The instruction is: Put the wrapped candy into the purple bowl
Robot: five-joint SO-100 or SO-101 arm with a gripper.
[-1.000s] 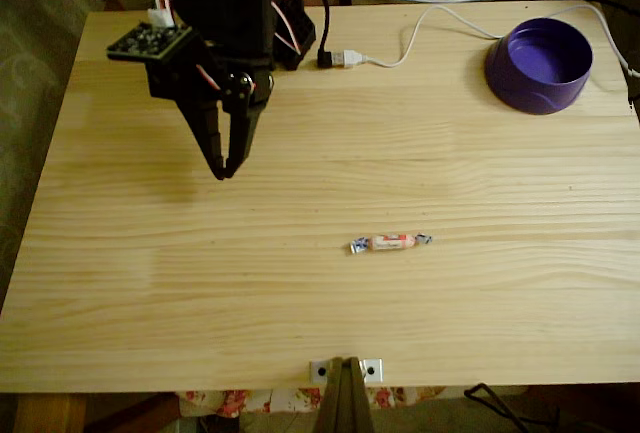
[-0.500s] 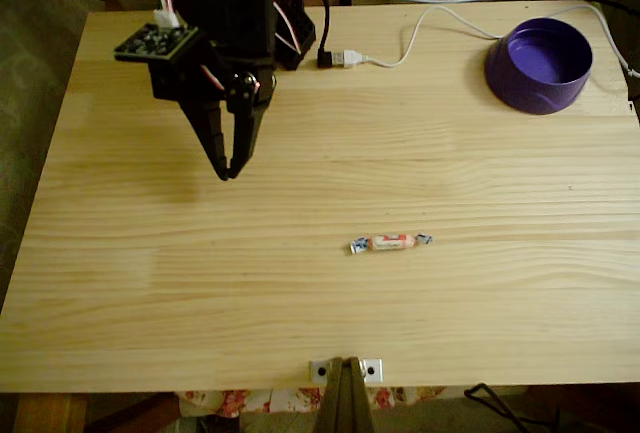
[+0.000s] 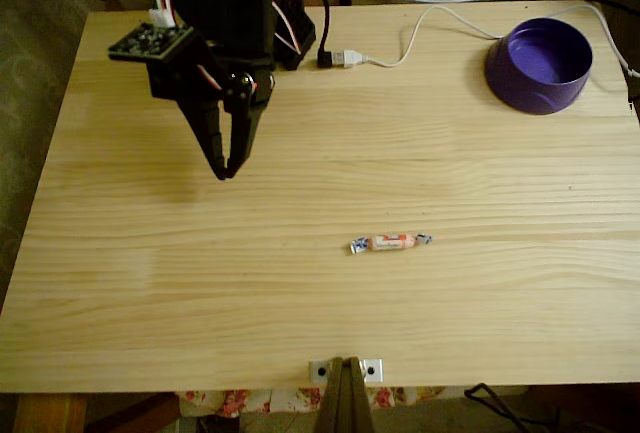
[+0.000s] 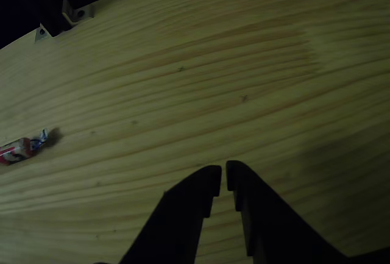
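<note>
The wrapped candy [image 3: 391, 243] lies flat on the wooden table, a little right of centre in the fixed view; the other view shows the wrapped candy [image 4: 18, 149] at its left edge. The purple bowl [image 3: 540, 65] stands at the table's far right corner, with nothing visible inside. My black gripper [image 3: 226, 171] hangs over the table's left half, well left of and behind the candy. Its fingers point down with tips nearly together. In the other view my gripper [image 4: 223, 180] shows only a thin slit between the fingers, holding nothing.
A white USB cable [image 3: 400, 48] runs across the table's back edge between the arm base and the bowl. A metal bracket [image 3: 345, 369] with a post sits at the front edge. Bare wood lies between gripper, candy and bowl.
The gripper wavered slightly sideways and stands about where it was a second ago. Candy and bowl have not moved.
</note>
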